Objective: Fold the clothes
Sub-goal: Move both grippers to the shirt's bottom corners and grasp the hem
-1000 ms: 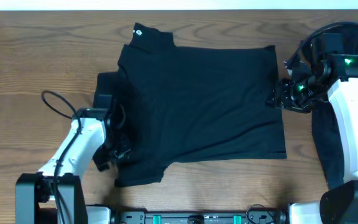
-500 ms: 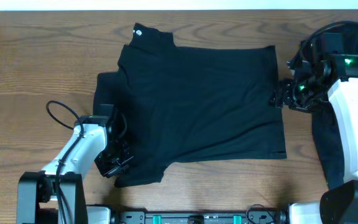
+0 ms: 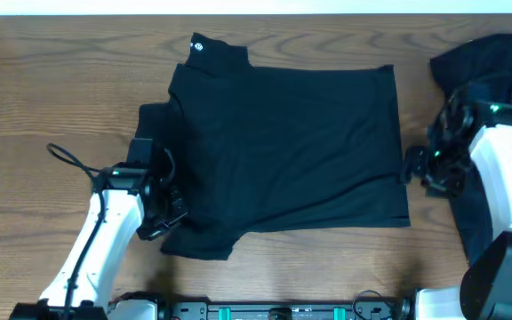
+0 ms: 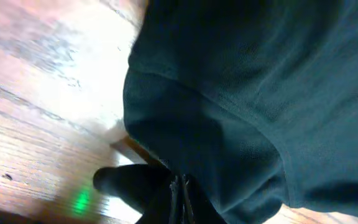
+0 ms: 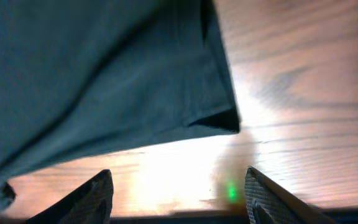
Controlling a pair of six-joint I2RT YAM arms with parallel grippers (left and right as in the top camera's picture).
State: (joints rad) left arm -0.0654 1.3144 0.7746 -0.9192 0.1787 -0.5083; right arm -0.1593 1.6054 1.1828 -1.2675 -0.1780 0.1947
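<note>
The black T-shirt (image 3: pixel 283 151) lies flat on the counter (image 3: pixel 43 89). The left tool (image 3: pixel 163 218) is pressed together, pinching the T-shirt's lower sleeve edge, apparently to lift it for a fold. The right tool (image 3: pixel 413 169) stands spread beside the T-shirt's hem corner, holding nothing.

upper left: bare table (image 3: pixel 52 80), free passage
centre: clothes (image 3: pixel 283 133) lie flat across it
left: cable (image 3: pixel 63 153) loops out over the wood
right: dark fabric heap (image 3: pixel 478 58) and right arm (image 3: pixel 505 169); narrow gap to the clothes
bottom centre: strip of bare wood below the hem
</note>
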